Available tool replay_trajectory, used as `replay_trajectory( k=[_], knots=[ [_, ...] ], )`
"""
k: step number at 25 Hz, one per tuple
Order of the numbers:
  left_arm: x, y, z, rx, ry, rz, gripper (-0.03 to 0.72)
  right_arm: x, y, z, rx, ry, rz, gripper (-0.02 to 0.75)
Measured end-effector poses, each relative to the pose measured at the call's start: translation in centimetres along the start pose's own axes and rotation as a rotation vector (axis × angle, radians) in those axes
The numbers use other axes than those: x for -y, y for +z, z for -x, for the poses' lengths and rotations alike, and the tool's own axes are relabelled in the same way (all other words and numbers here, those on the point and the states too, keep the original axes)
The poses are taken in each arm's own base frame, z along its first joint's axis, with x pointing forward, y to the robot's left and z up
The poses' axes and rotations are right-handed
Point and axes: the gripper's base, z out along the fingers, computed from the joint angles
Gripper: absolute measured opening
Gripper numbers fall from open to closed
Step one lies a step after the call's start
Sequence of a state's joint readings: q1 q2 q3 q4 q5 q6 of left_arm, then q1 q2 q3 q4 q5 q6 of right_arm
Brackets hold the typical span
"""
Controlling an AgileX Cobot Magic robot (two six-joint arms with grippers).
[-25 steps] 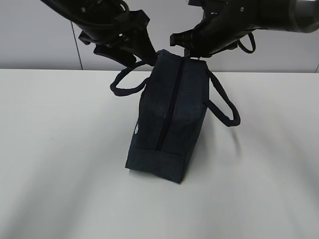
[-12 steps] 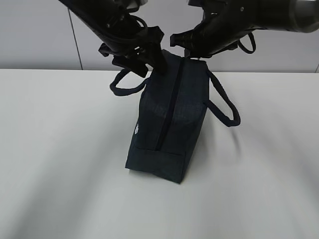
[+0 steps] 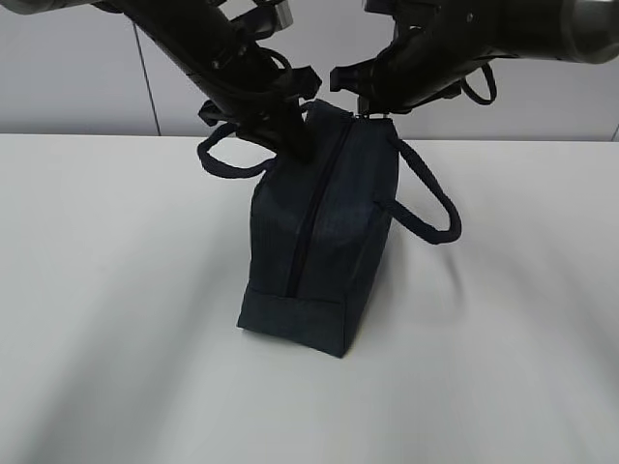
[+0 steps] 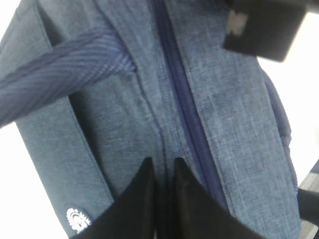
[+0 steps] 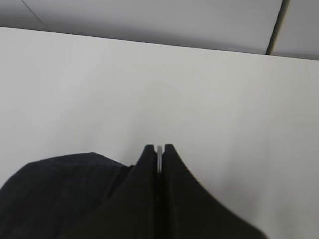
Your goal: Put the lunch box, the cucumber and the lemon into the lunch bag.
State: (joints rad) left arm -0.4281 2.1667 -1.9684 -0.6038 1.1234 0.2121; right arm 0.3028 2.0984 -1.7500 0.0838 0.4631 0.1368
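Observation:
The dark navy lunch bag (image 3: 319, 242) stands on the white table with its top zipper (image 3: 309, 208) closed. My left gripper (image 3: 300, 150) presses on the bag's top just left of the zipper (image 4: 184, 109). Its jaws (image 4: 163, 162) are shut on a fold of the fabric. My right gripper (image 3: 370, 108) sits at the far end of the zipper. It is shut on a thin pale metal ring pull (image 5: 159, 149), with the bag (image 5: 55, 194) below it. The lunch box, the cucumber and the lemon are out of view.
The bag's two loop handles hang outward, one to the left (image 3: 227, 159) and one to the right (image 3: 430, 203). White table (image 3: 116, 309) surrounds the bag, with a grey panelled wall (image 3: 77, 68) behind. The right arm's black body (image 4: 261, 25) shows above the bag.
My left gripper came down onto the bag's top and closed on the fabric. The bag and its left handle shifted slightly left. The right gripper held still.

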Motion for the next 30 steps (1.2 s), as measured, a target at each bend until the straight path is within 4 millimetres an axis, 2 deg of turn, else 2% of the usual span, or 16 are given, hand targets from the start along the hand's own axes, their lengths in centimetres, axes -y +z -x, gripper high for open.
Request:
replay_trajectory(
  k=[3, 14, 20, 23, 30],
  knots=[
    [0.1, 0.0, -0.3, -0.039, 0.022, -0.009, -0.004, 0.0, 0.0, -0.2, -0.023, 0.006, 0.000, 0.000],
    [0.0, 0.0, -0.5, -0.063, 0.063, -0.001, -0.008, -0.1, -0.1, -0.3, -0.038, 0.017, 0.004, 0.000],
    [0.0, 0.0, -0.5, -0.064, 0.065, 0.002, -0.008, -0.5, -1.1, 1.8, 0.012, 0.004, 0.012, 0.000],
    [0.0, 0.0, -0.5, -0.063, 0.066, 0.002, -0.008, -0.5, -1.3, 2.2, 0.015, -0.016, 0.002, 0.000],
    [0.0, 0.0, -0.5, -0.063, 0.077, 0.001, -0.009, 0.1, 0.5, 1.8, 0.009, -0.020, -0.013, 0.000]
  ],
)
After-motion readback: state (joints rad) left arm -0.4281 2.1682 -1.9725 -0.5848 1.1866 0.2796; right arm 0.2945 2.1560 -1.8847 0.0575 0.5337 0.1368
